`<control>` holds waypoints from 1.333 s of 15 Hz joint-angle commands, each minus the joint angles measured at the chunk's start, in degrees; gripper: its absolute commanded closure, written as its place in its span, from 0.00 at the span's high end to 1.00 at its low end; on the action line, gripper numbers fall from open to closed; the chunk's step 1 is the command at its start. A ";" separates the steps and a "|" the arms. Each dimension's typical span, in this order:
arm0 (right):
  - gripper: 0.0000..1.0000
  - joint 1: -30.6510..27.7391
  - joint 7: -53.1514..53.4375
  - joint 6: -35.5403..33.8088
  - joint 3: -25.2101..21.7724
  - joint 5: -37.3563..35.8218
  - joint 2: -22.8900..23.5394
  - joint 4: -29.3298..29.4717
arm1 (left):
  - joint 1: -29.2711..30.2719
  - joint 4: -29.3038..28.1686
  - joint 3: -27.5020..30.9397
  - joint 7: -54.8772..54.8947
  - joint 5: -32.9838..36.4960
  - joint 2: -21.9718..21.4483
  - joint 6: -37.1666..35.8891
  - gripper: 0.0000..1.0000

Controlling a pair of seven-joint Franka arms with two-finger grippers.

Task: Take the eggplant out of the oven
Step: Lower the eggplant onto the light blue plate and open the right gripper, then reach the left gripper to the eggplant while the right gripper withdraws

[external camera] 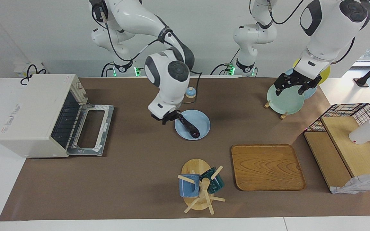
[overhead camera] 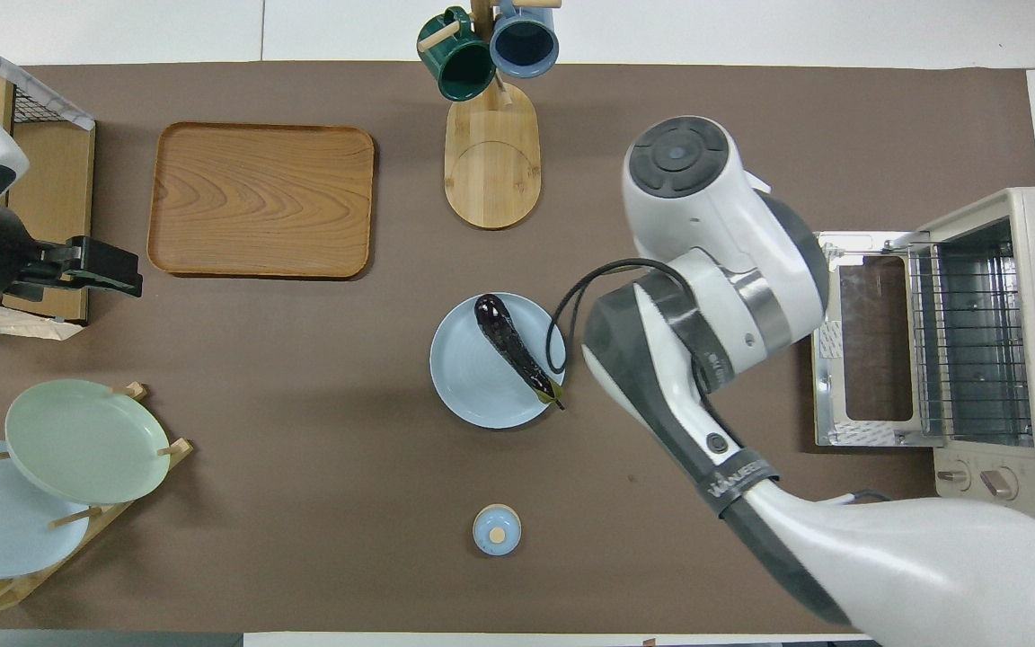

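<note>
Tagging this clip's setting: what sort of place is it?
Likely a robotics lab set up as a mock kitchen: toaster oven, mug rack and plate rack on a paper-covered table against bare white walls.

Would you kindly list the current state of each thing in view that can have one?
oven: door folded down, open; no eggplant on the wire rack.
eggplant: lying on the blue plate, stem over the rim.
right gripper: shut, empty, beside the plate on the oven's side.
left gripper: open, empty, waiting in the air near the wooden tray.
mugs: hanging on their wooden stand.
wooden tray: bare.
</note>
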 commanded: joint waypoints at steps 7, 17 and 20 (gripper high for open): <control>0.00 -11.42 -6.64 19.83 0.95 -8.30 -8.46 -25.75 | -1.88 -1.16 -0.73 -5.11 -0.28 -1.09 0.97 1.00; 0.00 -14.15 -10.93 20.80 0.95 -12.17 -8.20 -25.94 | -20.59 -7.84 -0.64 -45.44 -3.97 4.08 15.28 1.00; 0.00 -15.56 -17.00 17.83 1.04 -12.17 -8.46 -22.78 | -25.95 -7.84 -0.64 -58.01 -3.97 10.23 22.04 1.00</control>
